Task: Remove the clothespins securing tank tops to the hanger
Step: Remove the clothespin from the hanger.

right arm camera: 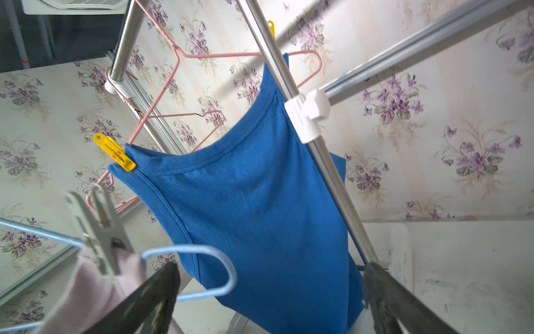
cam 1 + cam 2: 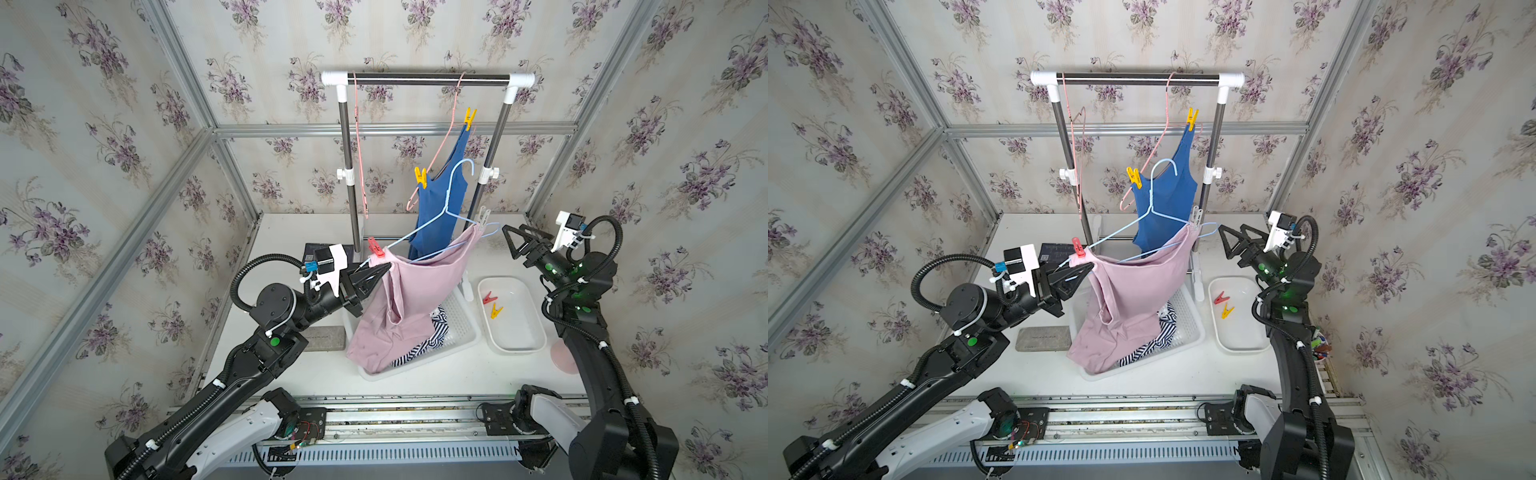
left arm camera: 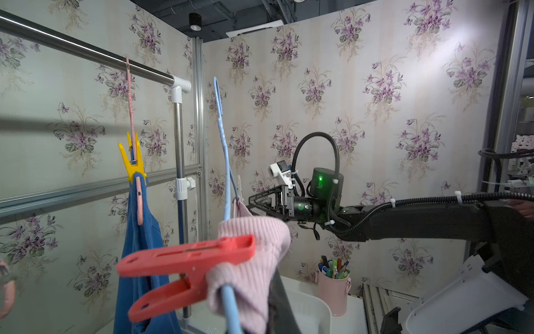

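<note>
Top view: the left tool [image 2: 386, 268] is clamped together on one end of the light-blue hanger [image 2: 449, 193]. The pink tank top [image 2: 399, 307] droops from it, pinned by a red clothespin [image 2: 376, 247] at that end and a grey clothespin [image 2: 483, 218] at the far end. The right tool [image 2: 513, 237] stands apart just beyond the far end.

Left wrist: the red clothespin bites pink fabric on the hanger wire.

Right wrist: the grey clothespin grips the hanger beside one spread finger [image 1: 150, 297]. The blue tank top [image 1: 260, 202] hangs behind the hanger.
</note>
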Available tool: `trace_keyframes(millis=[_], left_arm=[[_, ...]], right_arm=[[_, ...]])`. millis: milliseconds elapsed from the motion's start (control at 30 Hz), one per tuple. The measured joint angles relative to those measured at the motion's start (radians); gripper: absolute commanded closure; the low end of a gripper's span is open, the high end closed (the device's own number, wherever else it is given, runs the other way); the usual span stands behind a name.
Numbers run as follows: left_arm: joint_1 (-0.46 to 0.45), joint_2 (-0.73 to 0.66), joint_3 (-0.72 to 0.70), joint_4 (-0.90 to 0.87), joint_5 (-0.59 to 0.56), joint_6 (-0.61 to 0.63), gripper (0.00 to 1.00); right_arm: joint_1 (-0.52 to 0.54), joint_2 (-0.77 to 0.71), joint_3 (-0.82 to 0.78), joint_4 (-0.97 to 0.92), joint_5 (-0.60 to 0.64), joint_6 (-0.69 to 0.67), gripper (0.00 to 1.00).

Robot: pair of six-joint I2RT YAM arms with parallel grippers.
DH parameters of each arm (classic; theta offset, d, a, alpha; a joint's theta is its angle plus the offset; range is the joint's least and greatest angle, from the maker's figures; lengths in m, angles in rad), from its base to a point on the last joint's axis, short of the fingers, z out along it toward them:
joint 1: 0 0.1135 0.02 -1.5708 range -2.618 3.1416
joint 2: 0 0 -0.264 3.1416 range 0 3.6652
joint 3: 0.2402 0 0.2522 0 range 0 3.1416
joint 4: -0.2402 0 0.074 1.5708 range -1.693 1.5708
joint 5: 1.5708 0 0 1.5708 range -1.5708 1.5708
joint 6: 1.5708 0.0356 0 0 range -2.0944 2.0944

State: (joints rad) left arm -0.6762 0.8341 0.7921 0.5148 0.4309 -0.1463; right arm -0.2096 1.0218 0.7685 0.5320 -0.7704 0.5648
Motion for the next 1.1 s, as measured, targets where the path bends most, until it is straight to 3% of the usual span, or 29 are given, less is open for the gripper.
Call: trace_keyframes(millis=[133, 500, 700, 1100], left_arm=[[-0.003, -0.011, -0.023, 0.001, -0.011, 0.047, 1.00], [0.018, 0.102, 0.036, -0.023, 0.024, 0.080, 1.00], [0.071, 0.166, 0.060, 0.051, 0.114, 0.019, 1.00], [0.094, 0.282, 0.145, 0.201, 0.224, -0.110, 1.00]], right_arm=[[-0.010, 0.036, 0.063, -0.008, -0.024, -0.044, 0.05], [-0.011, 0.201, 0.110, 0.185, -0.303, -0.045, 0.06], [-0.011, 0.282, 0.146, 0.320, -0.405, 0.009, 0.06], [-0.020, 0.286, 0.193, 0.379, -0.484, 0.015, 0.06]])
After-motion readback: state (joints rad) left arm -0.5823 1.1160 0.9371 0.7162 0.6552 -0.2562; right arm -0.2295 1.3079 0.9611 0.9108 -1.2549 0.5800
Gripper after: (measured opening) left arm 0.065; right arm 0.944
